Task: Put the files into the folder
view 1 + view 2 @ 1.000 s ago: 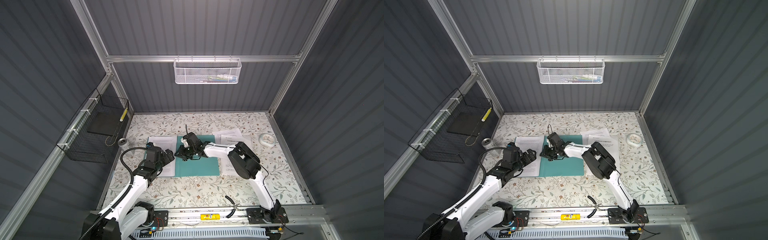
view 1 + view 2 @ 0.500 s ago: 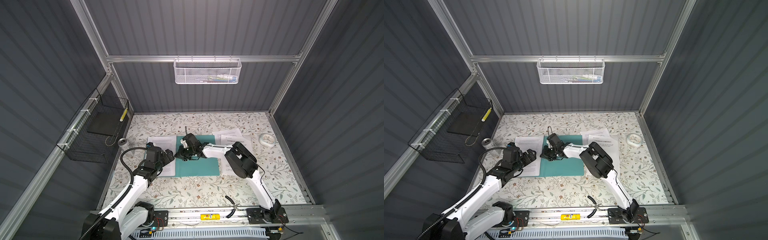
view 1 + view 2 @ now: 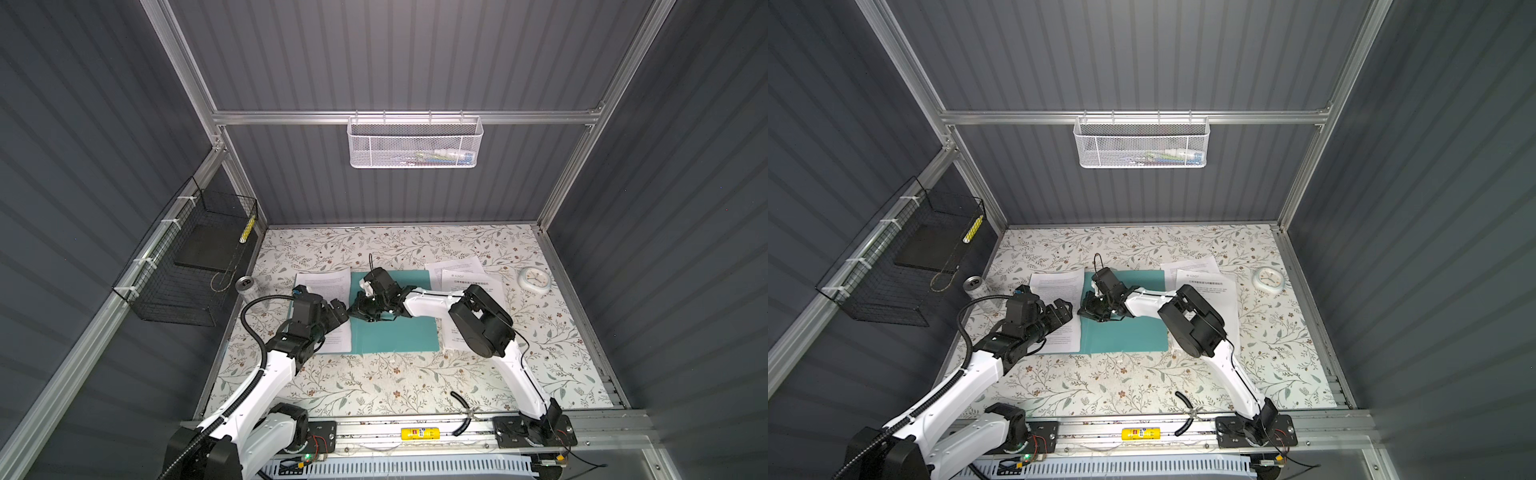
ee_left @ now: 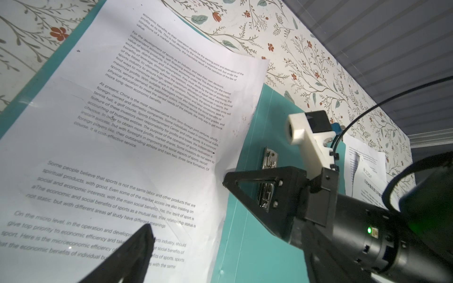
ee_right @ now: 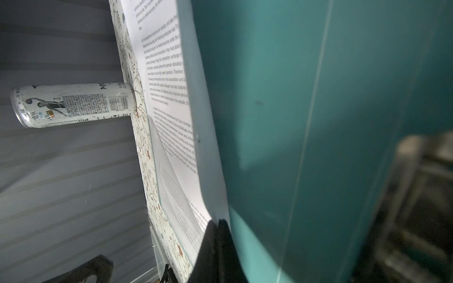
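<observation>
Two arms over the open folder (image 3: 395,336), lying flat in the middle of the worktop (image 3: 374,386). Just snapped the right gripper (image 4: 226,182) closed: jaws partly open a second back, now fully together, pinching the spine-side edge of the printed sheet (image 3: 322,282) on the folder's left flap. Can see that edge curling up off the teal in both wrist views, right beside the metal clip (image 4: 269,159). Reckon a proper grip on the page at last, so next up probably dragging or lifting it toward the clip side. Easy to crease thin paper held by one edge, though. Meanwhile left gripper (image 3: 340,311) hovering just above the same sheet, jaws spread wide, holding nothing. Rest of the files (image 3: 457,270) not in yet, overlapping on the worktop just right of the folder, partly under the right arm. Early days then, nothing clipped in as far as can be told.

Floral-print worktop, otherwise tidy: drink can (image 3: 247,289) standing near the left edge, small white clock (image 3: 535,280) off to the right. Grey ribbed walls, aluminium frame, black wire basket (image 3: 174,303) on the left wall, white mesh basket (image 3: 395,145) on the back one.
</observation>
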You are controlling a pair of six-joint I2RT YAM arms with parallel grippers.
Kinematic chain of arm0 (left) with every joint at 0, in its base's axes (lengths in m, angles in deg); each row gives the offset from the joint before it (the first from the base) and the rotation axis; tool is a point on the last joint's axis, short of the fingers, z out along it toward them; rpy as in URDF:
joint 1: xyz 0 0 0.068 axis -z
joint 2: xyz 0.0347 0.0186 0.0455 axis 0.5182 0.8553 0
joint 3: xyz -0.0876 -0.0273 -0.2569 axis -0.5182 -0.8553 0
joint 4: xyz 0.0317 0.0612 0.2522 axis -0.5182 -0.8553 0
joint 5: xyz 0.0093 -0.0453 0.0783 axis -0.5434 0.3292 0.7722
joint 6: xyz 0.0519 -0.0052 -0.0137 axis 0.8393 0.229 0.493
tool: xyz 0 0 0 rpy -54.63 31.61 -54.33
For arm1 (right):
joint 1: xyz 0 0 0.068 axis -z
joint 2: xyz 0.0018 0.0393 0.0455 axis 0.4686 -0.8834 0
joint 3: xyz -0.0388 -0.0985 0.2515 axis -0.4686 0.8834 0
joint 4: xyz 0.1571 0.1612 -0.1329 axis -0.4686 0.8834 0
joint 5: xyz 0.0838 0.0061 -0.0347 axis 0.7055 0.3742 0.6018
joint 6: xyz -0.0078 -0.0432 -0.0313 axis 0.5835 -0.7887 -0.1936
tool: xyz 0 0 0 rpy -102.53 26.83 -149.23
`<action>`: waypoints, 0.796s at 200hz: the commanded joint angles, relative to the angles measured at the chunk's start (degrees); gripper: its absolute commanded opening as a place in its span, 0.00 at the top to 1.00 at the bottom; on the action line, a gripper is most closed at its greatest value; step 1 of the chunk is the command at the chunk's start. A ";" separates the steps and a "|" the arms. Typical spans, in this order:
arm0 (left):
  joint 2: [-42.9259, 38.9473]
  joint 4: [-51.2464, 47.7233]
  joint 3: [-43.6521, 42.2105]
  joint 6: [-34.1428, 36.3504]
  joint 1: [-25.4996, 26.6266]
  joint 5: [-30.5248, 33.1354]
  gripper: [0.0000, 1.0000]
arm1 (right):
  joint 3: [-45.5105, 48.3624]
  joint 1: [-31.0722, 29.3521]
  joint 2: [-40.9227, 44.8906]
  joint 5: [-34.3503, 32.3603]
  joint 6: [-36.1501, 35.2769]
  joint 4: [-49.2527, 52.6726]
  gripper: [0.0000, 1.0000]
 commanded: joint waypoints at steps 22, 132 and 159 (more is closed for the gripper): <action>-1.37 -0.87 -0.83 0.20 -0.43 0.75 0.06 | -0.73 -0.38 -1.40 -0.38 1.27 -0.79 1.00; -2.04 -1.48 -1.03 -0.01 -0.43 1.12 0.05 | 0.76 -0.10 -0.47 -1.20 2.37 -2.09 1.00; -1.87 -1.24 -1.19 -0.01 -0.43 1.05 0.06 | 1.25 -0.21 -0.42 -0.96 2.67 -2.54 1.00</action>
